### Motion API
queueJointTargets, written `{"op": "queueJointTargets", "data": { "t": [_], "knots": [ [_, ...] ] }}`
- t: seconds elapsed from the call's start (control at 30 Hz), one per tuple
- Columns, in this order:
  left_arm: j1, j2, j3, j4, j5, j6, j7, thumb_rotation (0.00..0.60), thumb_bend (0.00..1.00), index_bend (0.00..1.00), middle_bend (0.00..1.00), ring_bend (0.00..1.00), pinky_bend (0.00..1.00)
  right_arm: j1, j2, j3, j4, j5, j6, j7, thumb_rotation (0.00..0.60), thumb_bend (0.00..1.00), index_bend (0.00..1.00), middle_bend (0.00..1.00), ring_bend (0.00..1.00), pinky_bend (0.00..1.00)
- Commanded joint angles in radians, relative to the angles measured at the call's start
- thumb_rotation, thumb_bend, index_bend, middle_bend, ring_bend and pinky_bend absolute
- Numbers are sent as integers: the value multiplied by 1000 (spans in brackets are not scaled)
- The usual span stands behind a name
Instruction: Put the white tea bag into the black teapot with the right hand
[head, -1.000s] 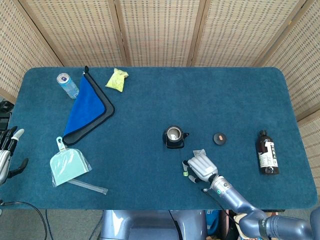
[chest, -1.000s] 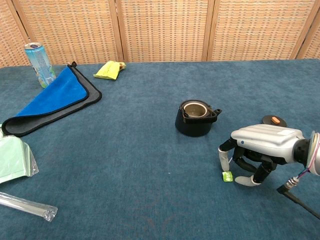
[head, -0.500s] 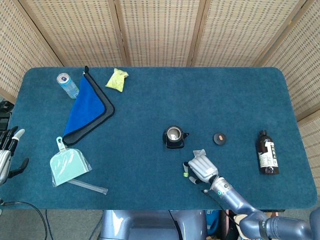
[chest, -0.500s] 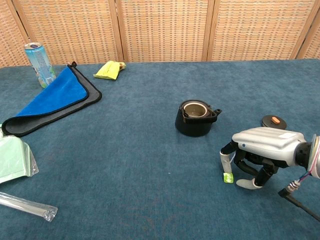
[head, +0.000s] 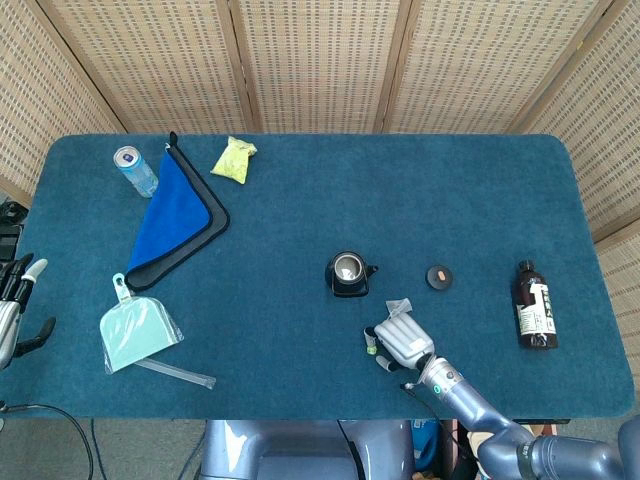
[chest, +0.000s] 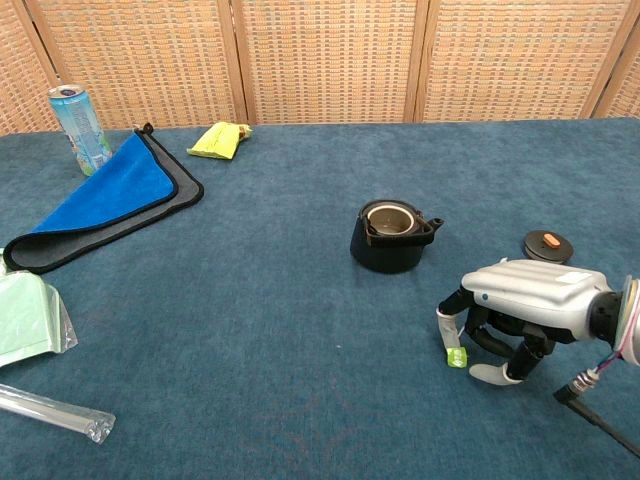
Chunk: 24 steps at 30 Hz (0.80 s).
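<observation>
No readable text anywhere. The dark bottle (head: 536, 305) at the right of the bench has a white label with print, too small to read. The can (chest: 80, 116) at the far left carries coloured printing, blurred, no brand legible. The yellow packet (chest: 220, 139) beside the blue cloth shows no clear lettering. The small green tag (chest: 457, 357) at the right hand (chest: 525, 310) has white marks, too blurred to read.

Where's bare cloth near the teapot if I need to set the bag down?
Bare cloth lies left of the black teapot, toward the blue towel, and behind it to the far edge. It is crowded on the right: lid, right hand, brown bottle.
</observation>
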Motion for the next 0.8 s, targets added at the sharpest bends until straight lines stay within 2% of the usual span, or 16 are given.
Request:
{"op": "queueJointTargets", "data": {
  "t": [0.03,0.8],
  "knots": [
    [0,-1,0,1,0,-1,-1,600,385,20,0,0,0,-1,-1,-1,-3,3,1,-3,600,513,518,869,916,944],
    [1,-5,2,12,-2,-3,-9,600,384,20,0,0,0,-4,-17,-3,2,18,-2,-1,600,571,547,869,916,944]
  ]
}}
